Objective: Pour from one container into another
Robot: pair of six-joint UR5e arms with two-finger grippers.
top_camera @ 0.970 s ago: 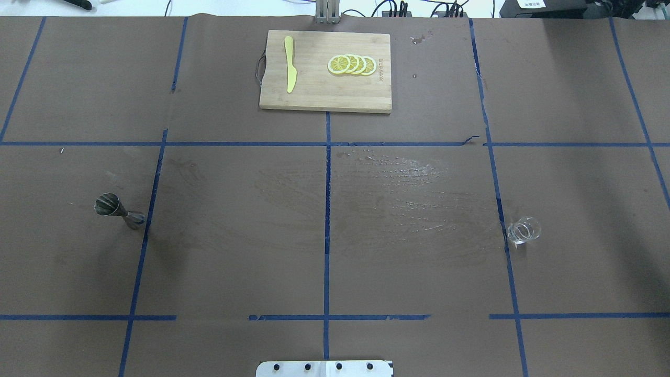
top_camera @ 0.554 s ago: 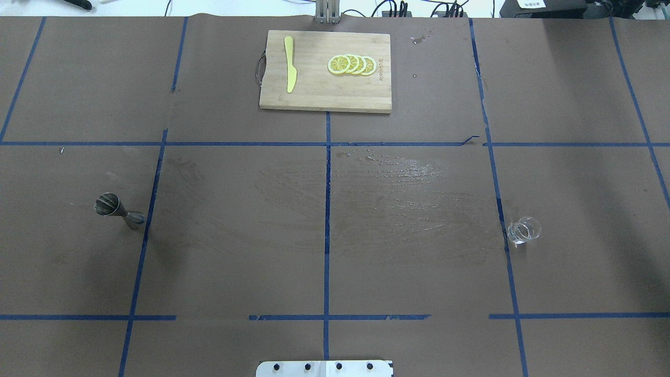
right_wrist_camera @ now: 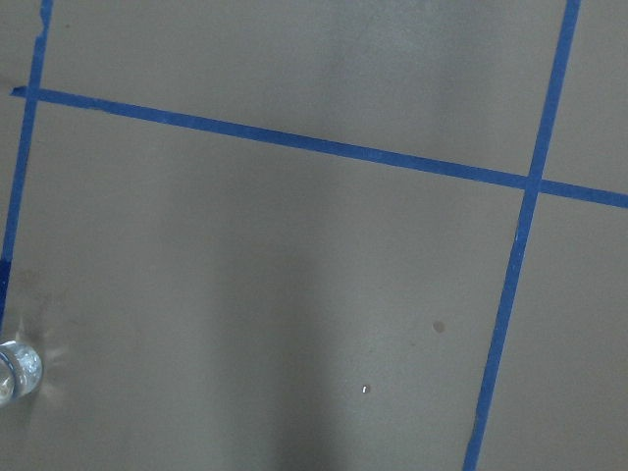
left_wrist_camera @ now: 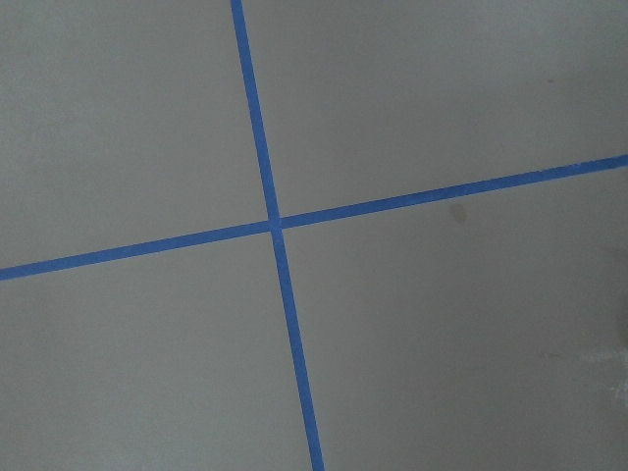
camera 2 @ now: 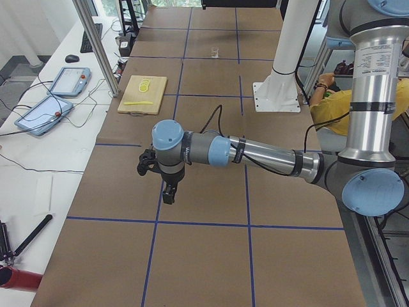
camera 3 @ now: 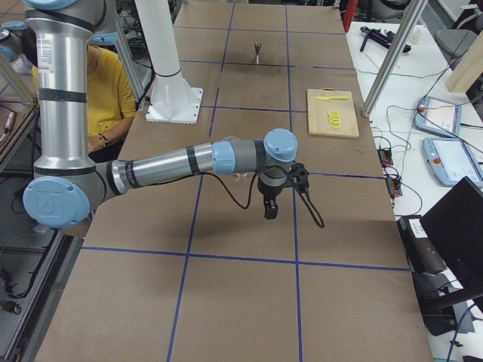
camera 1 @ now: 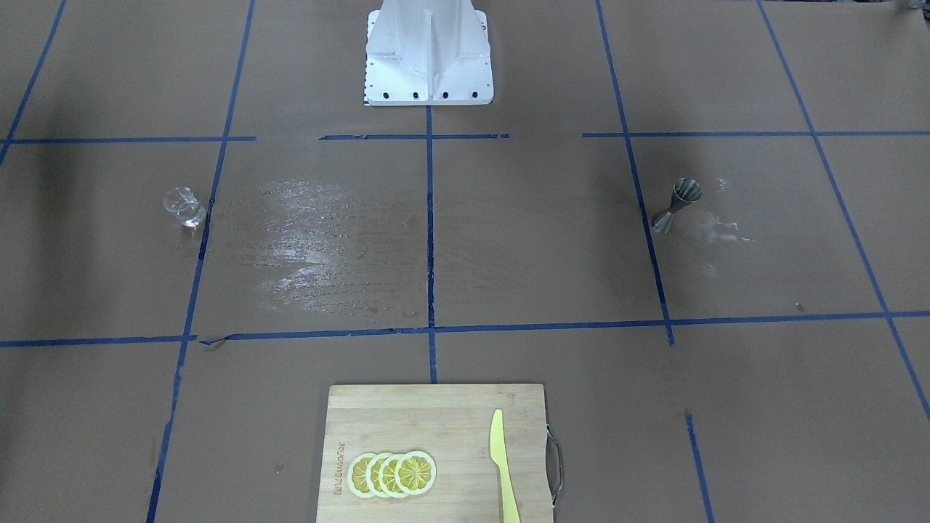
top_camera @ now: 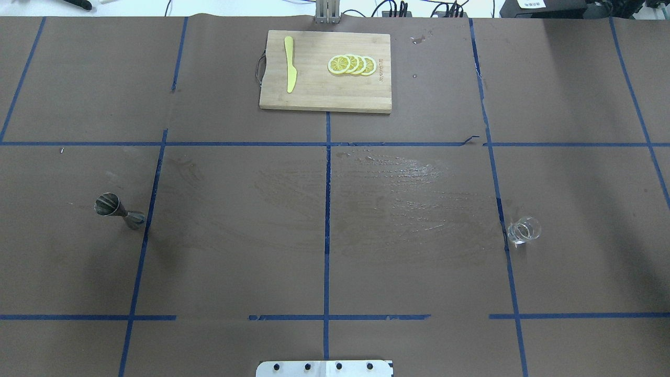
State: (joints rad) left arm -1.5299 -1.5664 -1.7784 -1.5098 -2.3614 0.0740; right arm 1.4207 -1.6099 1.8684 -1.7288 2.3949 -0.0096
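The clear glass beaker (top_camera: 523, 229) stands upright on the right side of the table, beside a blue tape line; it also shows as the beaker (camera 1: 183, 207) and at the lower left edge of the right wrist view (right_wrist_camera: 15, 373). The steel jigger (top_camera: 118, 209) stands upright on the left side, seen too as the jigger (camera 1: 677, 203). Neither gripper appears in the overhead or front views. My left gripper (camera 2: 167, 195) hangs above bare table in the left side view, and my right gripper (camera 3: 269, 211) likewise in the right side view. I cannot tell whether either is open or shut.
A wooden cutting board (top_camera: 324, 99) lies at the far middle with a yellow knife (top_camera: 289, 64) and lemon slices (top_camera: 352, 64). A wet smear (top_camera: 398, 173) spreads over the table's centre. The robot's base plate (top_camera: 324, 368) sits at the near edge.
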